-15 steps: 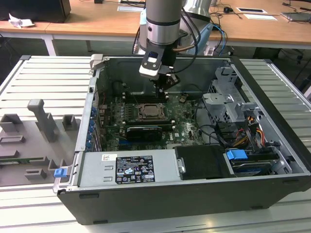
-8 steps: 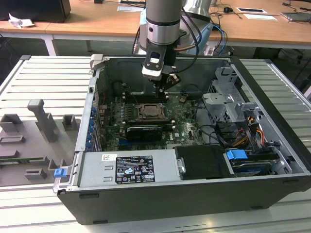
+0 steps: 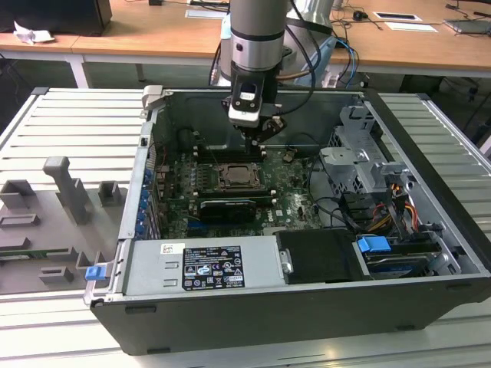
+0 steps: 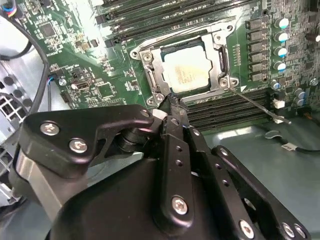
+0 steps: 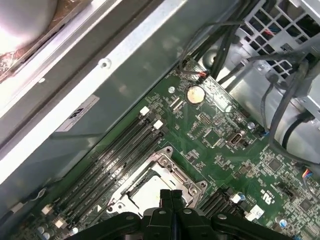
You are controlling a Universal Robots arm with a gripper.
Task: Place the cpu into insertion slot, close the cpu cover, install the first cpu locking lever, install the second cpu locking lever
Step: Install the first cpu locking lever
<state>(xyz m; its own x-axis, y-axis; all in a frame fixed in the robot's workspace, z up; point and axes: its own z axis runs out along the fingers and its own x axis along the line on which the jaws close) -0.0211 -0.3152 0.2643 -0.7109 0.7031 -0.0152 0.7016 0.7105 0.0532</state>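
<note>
Nearest in both wrist views, the claw (image 4: 171, 106) is seen with its two fingers pressed together and nothing visible between them. The tips are held at the nearest corner of the cpu cover (image 4: 172, 44). Whether metal is actually touched there cannot be told. Just beyond the tips, the cpu (image 4: 187, 71) is found lying flat in the insertion slot (image 3: 224, 180), its dull silver top framed by the cover's cutout, so the first two steps are judged done. A thin wire locking lever (image 4: 255, 102) is seen running from the cover's other near corner out across the black memory slots (image 4: 235, 107), apparently not tucked under any hook. Lever work is therefore judged to be the step in hand. For that to be done well, the wire should be pushed down and sideways with the closed tips kept squarely on it. Force should be raised gradually, so that nothing slips onto the capacitors (image 4: 281, 37) or the green board. Farther off, in the exterior view, the claw is seen above the socket inside the open computer case (image 3: 307, 314), which is set on a slatted surface (image 3: 61, 115).
</note>
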